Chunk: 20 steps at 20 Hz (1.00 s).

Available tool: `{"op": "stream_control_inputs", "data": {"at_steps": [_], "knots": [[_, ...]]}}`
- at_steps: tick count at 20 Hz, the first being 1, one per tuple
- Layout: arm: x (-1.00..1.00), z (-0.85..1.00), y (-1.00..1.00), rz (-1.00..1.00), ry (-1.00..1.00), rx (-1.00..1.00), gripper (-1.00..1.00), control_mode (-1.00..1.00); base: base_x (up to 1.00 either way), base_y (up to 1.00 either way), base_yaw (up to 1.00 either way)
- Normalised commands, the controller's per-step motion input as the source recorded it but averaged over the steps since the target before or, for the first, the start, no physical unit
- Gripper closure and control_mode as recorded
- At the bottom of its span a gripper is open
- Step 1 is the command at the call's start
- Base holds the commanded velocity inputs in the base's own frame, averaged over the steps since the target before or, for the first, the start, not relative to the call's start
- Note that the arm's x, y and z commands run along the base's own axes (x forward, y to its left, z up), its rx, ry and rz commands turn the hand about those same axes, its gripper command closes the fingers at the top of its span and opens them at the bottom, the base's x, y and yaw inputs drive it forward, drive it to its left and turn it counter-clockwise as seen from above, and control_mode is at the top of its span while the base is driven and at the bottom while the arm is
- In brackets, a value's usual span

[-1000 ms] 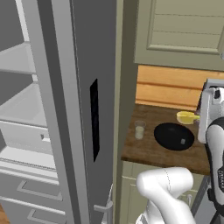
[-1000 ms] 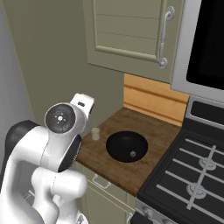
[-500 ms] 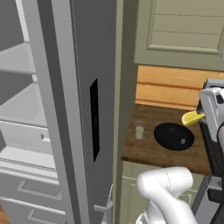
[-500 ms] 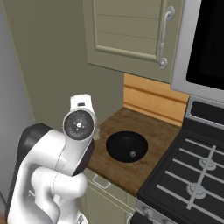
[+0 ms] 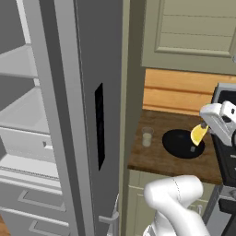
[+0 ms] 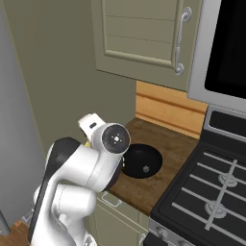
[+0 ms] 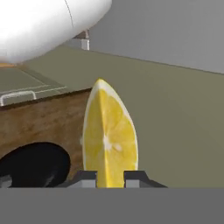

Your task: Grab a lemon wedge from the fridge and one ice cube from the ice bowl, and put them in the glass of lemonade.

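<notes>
Above the wooden counter, between the open fridge and the stove, carrying the lemon wedge toward the black bowl. Gripper closed narrowly on the wedge, point upward in the hand view, rind edge pinched between the two dark tips; also visible in the left base view as a yellow sliver hanging over the black ice bowl. Glass of lemonade standing upright on the counter just beside the bowl, on the fridge side, apart from the wedge. By the look of things, first half of the job partly done: wedge out of the fridge and held, not yet dropped in; ice cube, seemingly the small grey speck in the bowl, untouched. Next, probably a lowering of the wedge straight down into the black bowl before letting go. A high or off-centre release likely to bounce the wedge off the rim.
</notes>
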Motion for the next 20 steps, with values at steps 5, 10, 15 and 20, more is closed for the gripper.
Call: {"op": "stream_control_inputs", "data": {"at_steps": [5,10,15,20], "knots": [[0.22,-0.48,0.0,0.34,-0.25,-0.46,1.0,-1.0,0.0,0.0,0.0],[0.25,-0.3,0.0,0.3,-0.3,-0.45,1.0,-1.0,0.0,0.0,0.0],[0.25,-0.14,0.0,0.3,-0.1,-0.21,1.0,-1.0,0.0,0.0,0.0],[0.14,-0.08,0.0,0.04,0.0,-0.05,1.0,-1.0,0.0,0.0,0.0]]}}
